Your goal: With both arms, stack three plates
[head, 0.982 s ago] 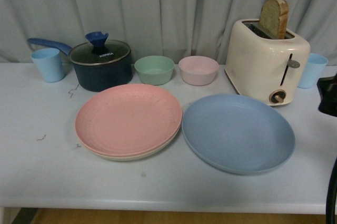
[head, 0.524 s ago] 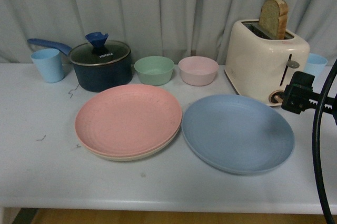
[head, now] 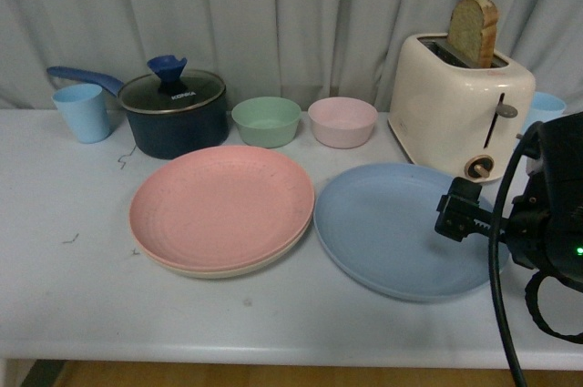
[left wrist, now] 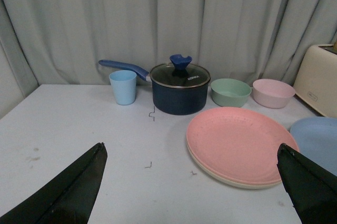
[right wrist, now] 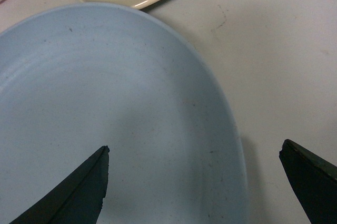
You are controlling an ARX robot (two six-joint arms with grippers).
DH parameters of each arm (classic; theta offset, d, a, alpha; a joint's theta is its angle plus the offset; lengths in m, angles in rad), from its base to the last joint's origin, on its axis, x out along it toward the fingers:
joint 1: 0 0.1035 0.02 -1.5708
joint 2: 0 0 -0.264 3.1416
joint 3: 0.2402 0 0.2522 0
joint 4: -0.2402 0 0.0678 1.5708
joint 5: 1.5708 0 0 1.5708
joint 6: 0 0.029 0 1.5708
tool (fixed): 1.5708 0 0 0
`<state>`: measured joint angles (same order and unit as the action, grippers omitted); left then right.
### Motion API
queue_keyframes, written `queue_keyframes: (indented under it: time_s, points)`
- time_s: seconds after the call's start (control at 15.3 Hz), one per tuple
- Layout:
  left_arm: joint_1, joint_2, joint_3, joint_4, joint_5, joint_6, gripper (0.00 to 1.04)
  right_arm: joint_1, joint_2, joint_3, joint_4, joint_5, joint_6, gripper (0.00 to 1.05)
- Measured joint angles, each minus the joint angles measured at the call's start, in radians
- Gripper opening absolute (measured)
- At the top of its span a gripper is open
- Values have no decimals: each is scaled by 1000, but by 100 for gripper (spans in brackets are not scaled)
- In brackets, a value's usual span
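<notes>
A pink plate (head: 222, 205) lies on top of a cream plate (head: 228, 270) at the table's left middle; only the cream rim shows. Beside them to the right, the blue plate (head: 392, 228) lies alone on the table. My right gripper (head: 453, 209) hangs open over the blue plate's right rim; in the right wrist view its fingers straddle that rim of the blue plate (right wrist: 105, 103), right gripper (right wrist: 195, 145). The left gripper (left wrist: 190, 146) is open above bare table, left of the pink plate (left wrist: 239, 142), holding nothing. It is out of the front view.
Along the back stand a light blue cup (head: 84, 112), a dark blue lidded pot (head: 175, 112), a green bowl (head: 266, 121), a pink bowl (head: 342, 121), a cream toaster (head: 460, 100) with bread, and another blue cup (head: 547, 106). A curtain hangs behind.
My right arm has come in from the right edge, moving left and lower until it is over the blue plate's right rim. The plates have not moved.
</notes>
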<state>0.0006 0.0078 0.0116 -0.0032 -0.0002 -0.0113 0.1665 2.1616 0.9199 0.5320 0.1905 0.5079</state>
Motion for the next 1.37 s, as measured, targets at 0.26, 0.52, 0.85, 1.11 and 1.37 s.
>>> queue_keyframes:
  time_s: [0.26, 0.52, 0.85, 1.11, 1.37]
  points:
    - [0, 0, 0, 0, 0, 0, 98, -2, 29, 29, -28, 27, -5, 73]
    - [0, 0, 0, 0, 0, 0, 98, -11, 29, 30, -10, 37, -24, 29]
    - [0, 0, 0, 0, 0, 0, 98, -32, 23, 3, 42, -13, -31, 2]
    - [0, 0, 0, 0, 0, 0, 98, -172, -179, -240, 189, -129, -72, 2]
    - [0, 0, 0, 0, 0, 0, 98, -150, -557, -391, 124, -232, -8, 2]
